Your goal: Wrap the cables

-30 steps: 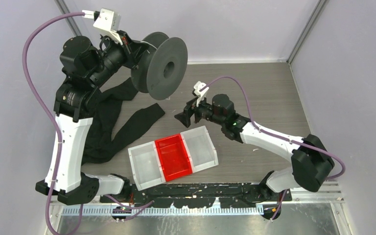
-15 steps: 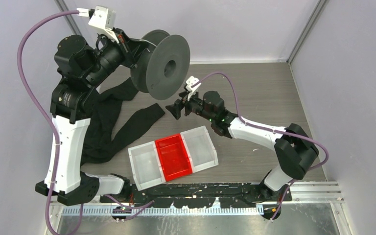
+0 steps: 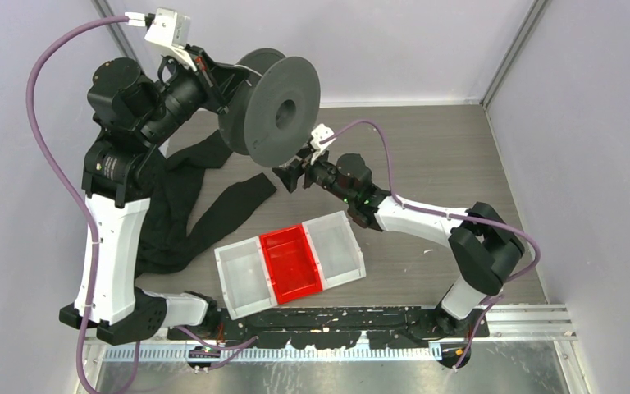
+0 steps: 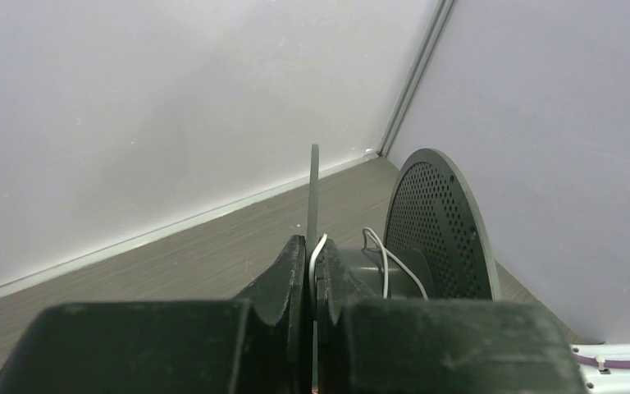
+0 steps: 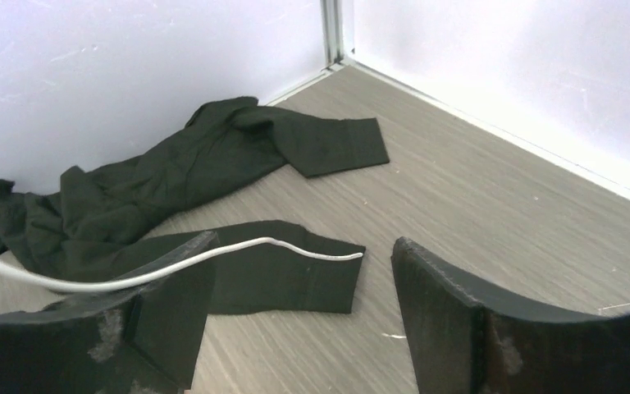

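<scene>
A dark grey spool [image 3: 277, 105] is held in the air at the back left. My left gripper [image 3: 223, 82] is shut on its near flange [image 4: 313, 185], with a thin white cable [image 4: 319, 249] pinched between the fingers. More cable loops round the hub [image 4: 384, 264], in front of the perforated far flange [image 4: 439, 222]. My right gripper [image 3: 289, 176] is open just below the spool. In the right wrist view a loose white cable [image 5: 205, 258] runs over the gripper's left finger [image 5: 168, 304], and its free end hangs between the open jaws [image 5: 303, 246].
A black cloth [image 3: 193, 205] lies spread on the wooden floor at the left; it also shows in the right wrist view [image 5: 213, 160]. A three-part tray [image 3: 250, 279] with a red middle bin [image 3: 291, 261] sits near the front. Walls close in the back and sides.
My right gripper has moved left and back, a little nearer to the spool. My left arm has shifted the spool slightly up and right.
</scene>
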Controlling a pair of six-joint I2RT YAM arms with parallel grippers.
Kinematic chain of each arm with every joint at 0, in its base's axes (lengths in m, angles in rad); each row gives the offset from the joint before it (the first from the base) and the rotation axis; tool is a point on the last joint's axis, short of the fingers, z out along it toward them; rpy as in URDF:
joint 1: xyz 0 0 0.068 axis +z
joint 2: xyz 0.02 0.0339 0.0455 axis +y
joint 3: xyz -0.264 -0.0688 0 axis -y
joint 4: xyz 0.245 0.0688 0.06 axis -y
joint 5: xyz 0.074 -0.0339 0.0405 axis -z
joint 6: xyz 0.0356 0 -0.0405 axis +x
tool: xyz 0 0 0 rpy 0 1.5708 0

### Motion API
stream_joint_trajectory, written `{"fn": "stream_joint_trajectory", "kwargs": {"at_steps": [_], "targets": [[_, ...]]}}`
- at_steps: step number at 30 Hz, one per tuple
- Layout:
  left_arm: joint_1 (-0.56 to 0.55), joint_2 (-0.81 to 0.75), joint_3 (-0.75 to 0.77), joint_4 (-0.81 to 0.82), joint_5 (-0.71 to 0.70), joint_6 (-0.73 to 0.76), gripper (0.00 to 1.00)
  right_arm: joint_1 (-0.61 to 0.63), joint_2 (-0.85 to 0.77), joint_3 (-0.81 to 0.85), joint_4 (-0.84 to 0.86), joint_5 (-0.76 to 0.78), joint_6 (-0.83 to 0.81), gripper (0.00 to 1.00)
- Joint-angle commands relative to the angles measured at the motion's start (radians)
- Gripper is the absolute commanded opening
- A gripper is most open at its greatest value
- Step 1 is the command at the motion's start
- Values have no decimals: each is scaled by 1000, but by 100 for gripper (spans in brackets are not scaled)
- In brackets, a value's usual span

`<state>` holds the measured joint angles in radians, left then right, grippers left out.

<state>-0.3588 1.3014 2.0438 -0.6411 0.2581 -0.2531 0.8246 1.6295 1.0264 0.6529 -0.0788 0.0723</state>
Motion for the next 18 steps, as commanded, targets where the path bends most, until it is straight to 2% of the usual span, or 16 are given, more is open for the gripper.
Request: {"fn": "stream_joint_trajectory", "kwargs": {"at_steps": [1, 4, 9, 18], "targets": [[2, -19, 44, 81, 39, -38, 0, 11, 22, 36, 164, 76, 47, 70], [3, -21, 42, 78, 42, -40, 0, 11, 37, 29, 233, 141, 87, 42], [3, -22, 40, 79, 38, -38, 0, 11, 40, 28, 236, 123, 102, 3], [3, -20, 18, 95, -10, -41, 0, 13, -27, -61, 201, 100, 124, 1]]}}
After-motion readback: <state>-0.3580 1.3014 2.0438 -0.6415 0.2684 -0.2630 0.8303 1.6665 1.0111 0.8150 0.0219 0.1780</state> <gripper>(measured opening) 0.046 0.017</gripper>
